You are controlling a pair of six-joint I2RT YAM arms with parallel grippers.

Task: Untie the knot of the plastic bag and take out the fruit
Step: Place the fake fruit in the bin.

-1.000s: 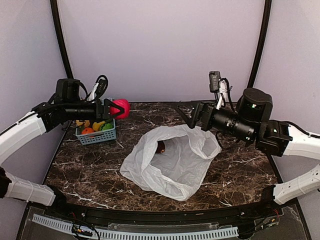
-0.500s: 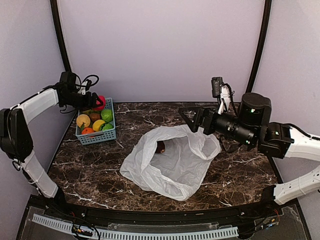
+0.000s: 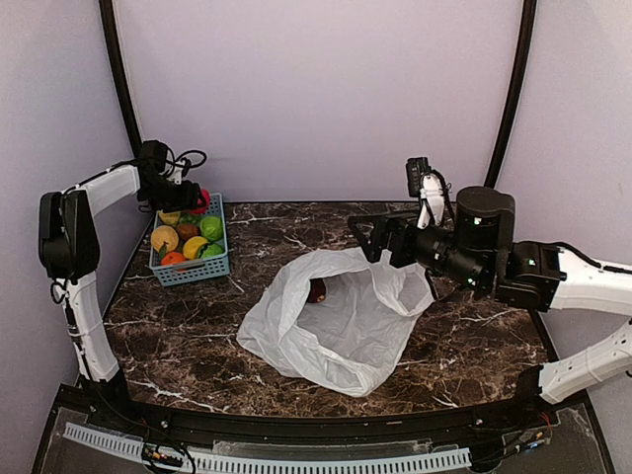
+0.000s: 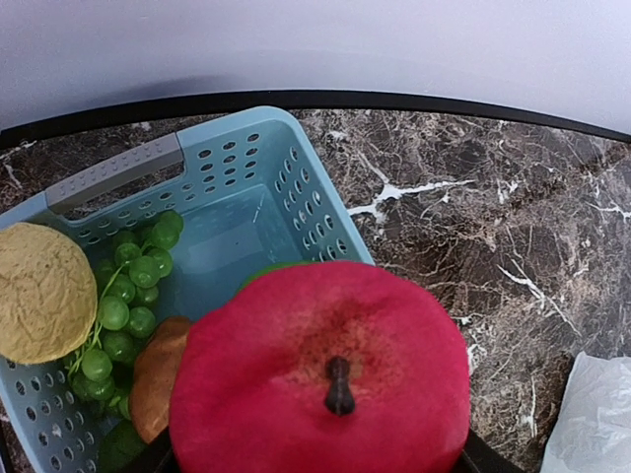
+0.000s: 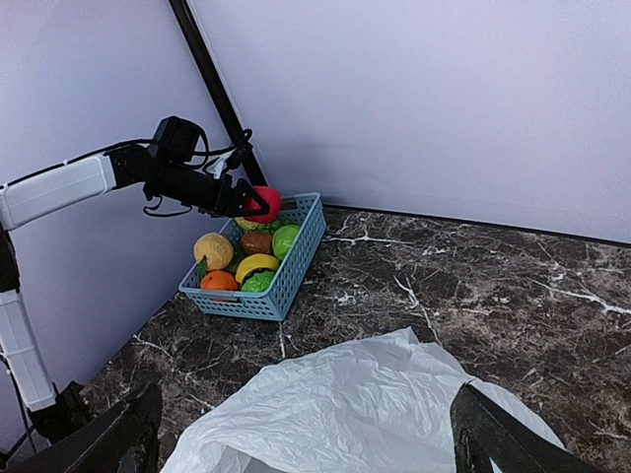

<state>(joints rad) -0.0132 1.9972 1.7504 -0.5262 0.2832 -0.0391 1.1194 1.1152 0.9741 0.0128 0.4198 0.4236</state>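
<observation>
The white plastic bag (image 3: 336,321) lies crumpled in the middle of the table with its mouth open toward the front. No knot shows on it. One dark red fruit (image 3: 317,290) sits just inside the mouth. My left gripper (image 3: 191,200) is shut on a red apple (image 4: 325,365), holding it just above the far end of the blue basket (image 4: 246,168). My right gripper (image 3: 370,237) hangs open over the bag's (image 5: 345,414) far right edge. Nothing is between its fingers (image 5: 488,434).
The blue basket (image 3: 190,269) stands at the table's back left corner. It holds a tan-yellow fruit (image 3: 165,238), a green one (image 3: 210,228), an orange one (image 3: 173,259), green grapes (image 4: 123,305) and others. Dark marble tabletop (image 3: 474,326) surrounds the bag.
My left arm has swung back and to the left, carrying the red apple from over the table to above the basket. My right gripper has drifted slightly left and stays open.
</observation>
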